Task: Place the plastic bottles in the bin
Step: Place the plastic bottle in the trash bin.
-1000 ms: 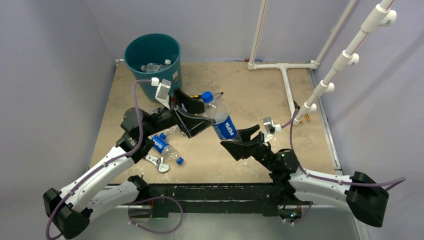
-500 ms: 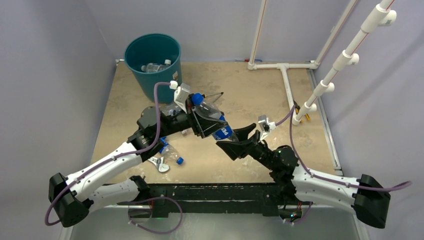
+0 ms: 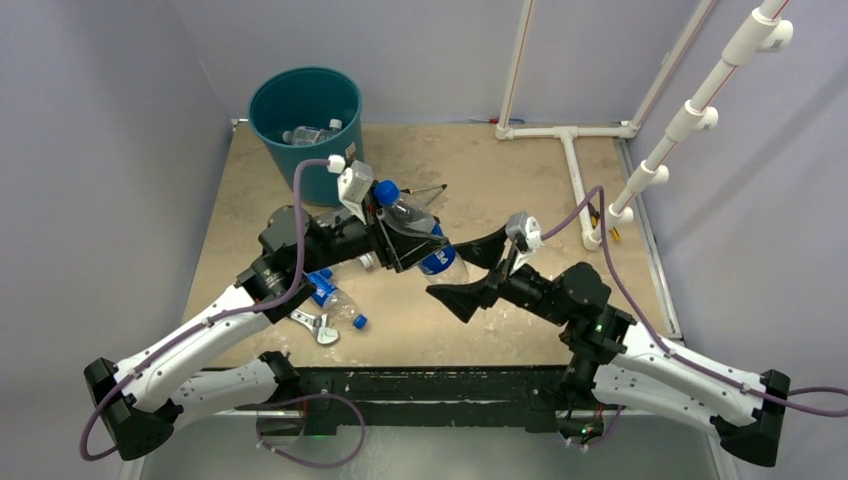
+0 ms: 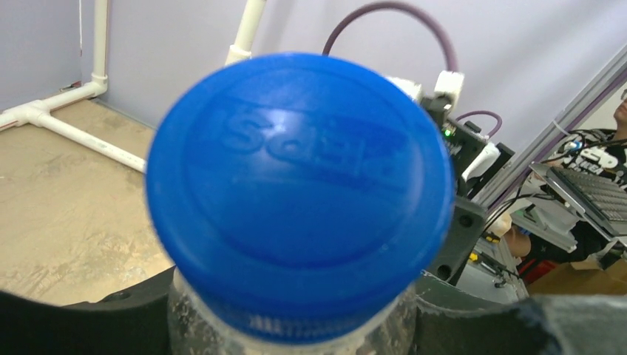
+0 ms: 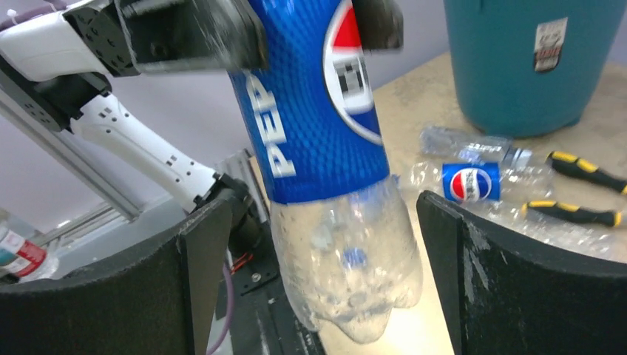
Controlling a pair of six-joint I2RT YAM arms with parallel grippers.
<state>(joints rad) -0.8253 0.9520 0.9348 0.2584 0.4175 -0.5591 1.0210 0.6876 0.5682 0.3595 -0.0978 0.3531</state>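
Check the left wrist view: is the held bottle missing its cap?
No, a blue cap sits on the neck of the bottle, filling most of the view.

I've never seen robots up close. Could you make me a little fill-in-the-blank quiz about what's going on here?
The bottle held by the left gripper has a ___ cap.
Its label reads ___.
The right gripper is ___, its jaws either side of the bottle's base without touching it.
Inside the bin lie several more ___.

Missing words: blue; Pepsi; open; bottles.
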